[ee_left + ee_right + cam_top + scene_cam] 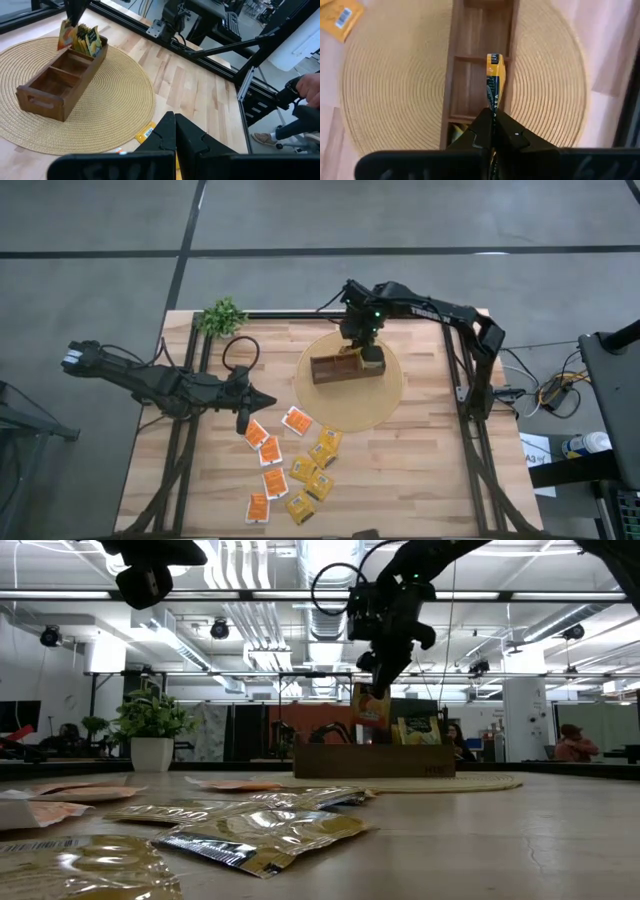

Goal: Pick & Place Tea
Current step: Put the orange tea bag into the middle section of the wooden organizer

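Tool on the right arm (492,116) is clamped on 1 orange sachet (495,76), pinched at its top edge so it hangs upright over the wooden box (345,368), at the box's middle compartment, just left of where yellow sachets (91,41) already stand. In the low view the held sachet (370,706) dangles just above the box rim, not yet let go. Box sits on the round woven mat (385,402) at the far middle of the tabletop (440,480).

Left tool (244,412) is closed on nothing, hovering just left of the loose pile of orange sachets (268,450) and yellow ones (312,476) on the near half of the tabletop. Small potted plant (221,316) stands at the far left corner.

Handling, as a guess: sachets look very light, thin, floppy and glossy, so likely slippery and prone to crumple or swing. Best hold looks like an edge pinch on the sealed border; flat ones need an edge lifted 1st.

Writing: barcode visible on a loose sachet (341,18); dark label on the held one, text unreadable. No brand legible.
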Robot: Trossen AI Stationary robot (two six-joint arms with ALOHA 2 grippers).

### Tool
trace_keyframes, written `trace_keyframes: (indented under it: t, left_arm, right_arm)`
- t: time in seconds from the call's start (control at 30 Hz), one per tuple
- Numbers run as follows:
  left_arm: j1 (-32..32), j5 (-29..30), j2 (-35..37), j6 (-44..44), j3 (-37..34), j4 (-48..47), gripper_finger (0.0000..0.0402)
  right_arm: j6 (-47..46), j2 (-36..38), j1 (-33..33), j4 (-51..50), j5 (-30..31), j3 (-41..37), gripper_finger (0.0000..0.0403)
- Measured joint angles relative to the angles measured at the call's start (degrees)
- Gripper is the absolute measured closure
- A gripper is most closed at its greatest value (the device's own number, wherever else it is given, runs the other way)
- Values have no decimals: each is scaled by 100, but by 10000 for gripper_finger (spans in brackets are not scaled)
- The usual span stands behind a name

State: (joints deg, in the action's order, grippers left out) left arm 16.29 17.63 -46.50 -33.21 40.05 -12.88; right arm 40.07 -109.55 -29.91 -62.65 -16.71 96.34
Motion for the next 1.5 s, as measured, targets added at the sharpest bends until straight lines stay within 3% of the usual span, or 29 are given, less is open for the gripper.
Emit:
trace_keyframes:
  t: [0.23,0.53,1.5]
  left_arm:
    - [0,32,0,-142,0,4,402]
    - [1,32,0,-193,0,0,402]
    - [-1,30,0,-285,0,1,402]
  right_arm:
    - [22,-868,30,-726,-140,750,395]
    - [105,-1073,28,-785,-179,1098,395]
    - [390,-1382,26,-552,-162,704,394]
